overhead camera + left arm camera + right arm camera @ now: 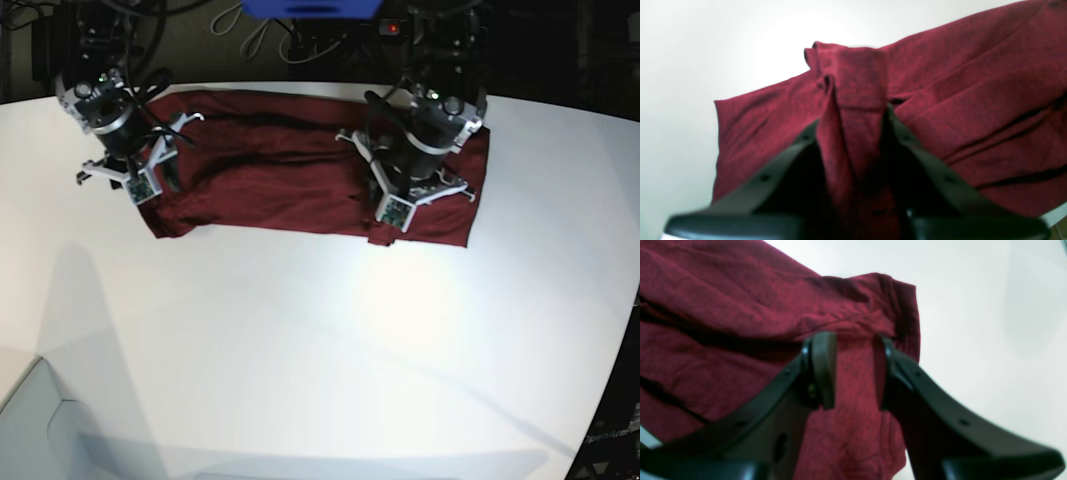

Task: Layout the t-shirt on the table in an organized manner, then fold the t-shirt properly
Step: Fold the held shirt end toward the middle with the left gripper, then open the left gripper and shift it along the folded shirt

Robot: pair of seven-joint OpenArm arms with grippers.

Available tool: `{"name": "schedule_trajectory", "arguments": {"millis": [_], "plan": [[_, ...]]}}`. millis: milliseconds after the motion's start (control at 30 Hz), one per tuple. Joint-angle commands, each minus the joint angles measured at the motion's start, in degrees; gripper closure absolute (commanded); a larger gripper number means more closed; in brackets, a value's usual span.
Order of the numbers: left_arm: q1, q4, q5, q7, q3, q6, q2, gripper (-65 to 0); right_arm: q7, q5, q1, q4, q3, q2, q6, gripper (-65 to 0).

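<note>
where the tabletop (320, 340) curves along its far edge, the t-shirt (290, 180) lies stretched in a long wrinkled band, one end toward the far left corner and the other reaching toward the far right side; most of the white surface nearer the camera carries nothing but shadows; the left gripper (851, 123) sits over the band's right part, and in its wrist view the fingers (920, 160) are drawn in tight on a raised ridge of maroon cloth that runs up between them; the right gripper (853, 370) hangs at the band's left end, near its front corner; in its wrist view the fingers (823, 370) stand somewhat apart with nothing held between them, the fabric seen through the gap lying below; deep creases run lengthwise through the cloth beside both grippers.
</note>
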State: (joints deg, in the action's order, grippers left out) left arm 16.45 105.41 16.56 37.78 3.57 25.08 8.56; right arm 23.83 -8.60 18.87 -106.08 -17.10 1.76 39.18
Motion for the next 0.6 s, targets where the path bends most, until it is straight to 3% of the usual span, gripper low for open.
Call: {"name": "schedule_trajectory", "arguments": {"millis": [0,400,467,567], "plan": [[-0.40,0.22,-0.60,-1.52,-1.33,-0.25,0.44,0.0,-1.37,0.73,-0.46,-1.13,-0.17,0.31,0.07,-20.0],[-0.40,-2.15,-0.60,-1.60,-3.62,-0.25,0.44,-0.3,-1.37,0.73,-0.19,-1.13,-0.17,0.48,0.07,-20.0],[-0.76,-2.15,-0.60,-1.60,-3.62,-0.25,0.44,-4.1,-1.37,0.73,-0.19,-1.13,-0.17,0.48,0.07,-20.0],[-0.93,-1.98,-0.60,-1.52,-3.62,-0.25,0.44,-15.3,-1.37,0.73,-0.37,-1.13,-0.17,0.48,0.07,-20.0]]}}
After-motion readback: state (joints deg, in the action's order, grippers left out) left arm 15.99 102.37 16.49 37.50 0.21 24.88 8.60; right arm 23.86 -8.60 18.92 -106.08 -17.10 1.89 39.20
